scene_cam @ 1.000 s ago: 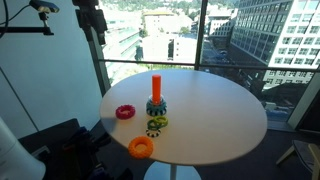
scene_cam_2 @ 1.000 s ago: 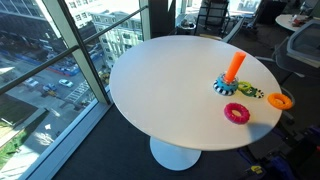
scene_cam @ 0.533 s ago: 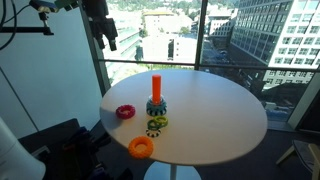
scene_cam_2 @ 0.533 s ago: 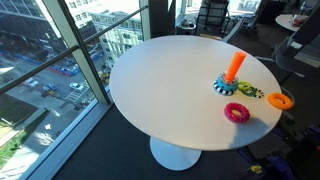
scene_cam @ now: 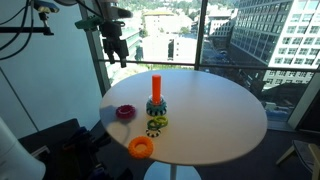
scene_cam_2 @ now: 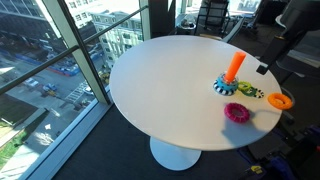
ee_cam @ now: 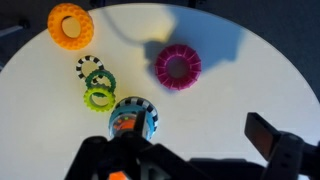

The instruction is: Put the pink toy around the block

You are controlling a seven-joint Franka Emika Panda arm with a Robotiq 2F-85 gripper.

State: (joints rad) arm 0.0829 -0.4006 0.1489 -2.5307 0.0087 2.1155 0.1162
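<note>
The pink toy (scene_cam: 125, 112) is a magenta ring lying flat on the round white table (scene_cam: 215, 120), left of the block. It also shows in the other exterior view (scene_cam_2: 236, 112) and in the wrist view (ee_cam: 178, 66). The block (scene_cam: 156, 89) is an orange-red peg on a blue base, upright near the table's middle; it also shows in the other exterior view (scene_cam_2: 235, 67) and, from above, in the wrist view (ee_cam: 130, 119). My gripper (scene_cam: 117, 52) hangs high above the table's edge, open and empty. It also shows in the wrist view (ee_cam: 190, 150).
A larger orange ring (scene_cam: 141, 148) lies near the table's front edge. A yellow-green ring (scene_cam: 158, 123) and a black-and-white ring (scene_cam: 153, 132) lie beside the block's base. Tall windows stand behind the table. Dark chairs and gear are on the floor.
The arm has moved from the upper left toward the table and lower. Its gripper has come into the second exterior view at the right edge. The rings and block have not moved.
</note>
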